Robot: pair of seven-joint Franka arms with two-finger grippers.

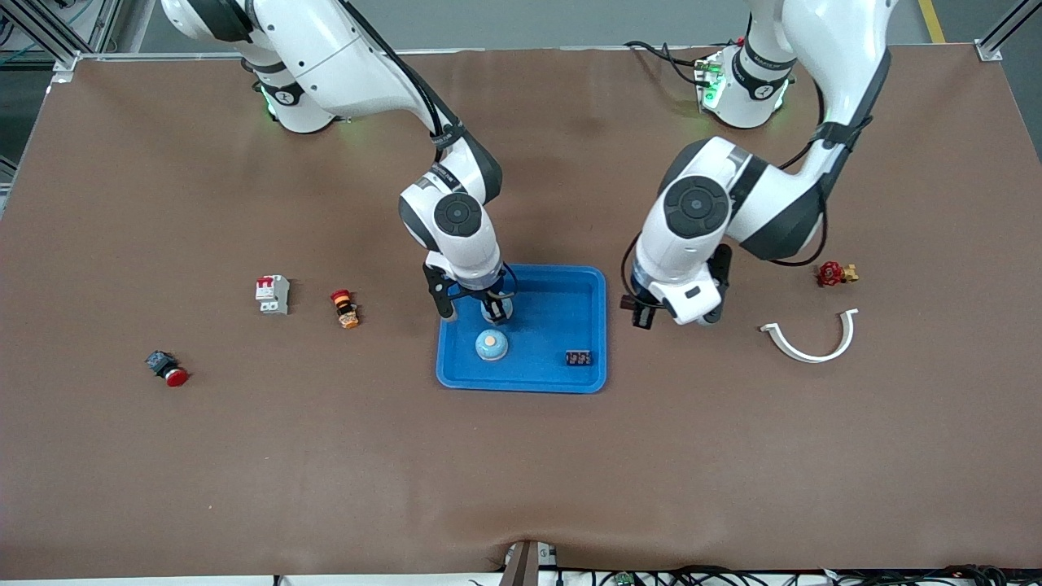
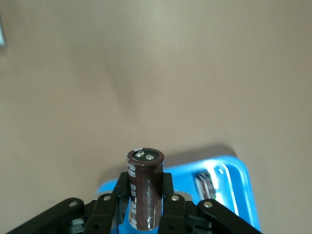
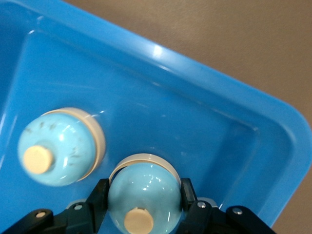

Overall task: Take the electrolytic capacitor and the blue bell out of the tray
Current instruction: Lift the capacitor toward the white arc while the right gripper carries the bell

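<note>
The capacitor [image 2: 145, 192] is a dark brown cylinder with a silver-rimmed top and two small metal studs. The left gripper [image 1: 643, 316] pinches it between its fingers [image 2: 168, 195] over the bare table beside the blue tray [image 1: 586, 281], at the tray's edge toward the left arm's end.

There are two bells, both pale blue domes with a cream button on top and a cream base. One bell [image 3: 144, 196] is clamped in the right gripper [image 1: 495, 311] over the tray. The second bell [image 1: 492, 345] sits on the tray floor, nearer the front camera than the gripper. A small black display chip [image 1: 579, 357] lies in the tray's corner nearest the camera on the left arm's side.

Toward the right arm's end lie a white breaker switch [image 1: 272, 294], an orange-and-red button [image 1: 344, 308] and a red-capped push button [image 1: 167, 368]. Toward the left arm's end lie a white curved clip [image 1: 812, 339] and a red valve [image 1: 835, 273].
</note>
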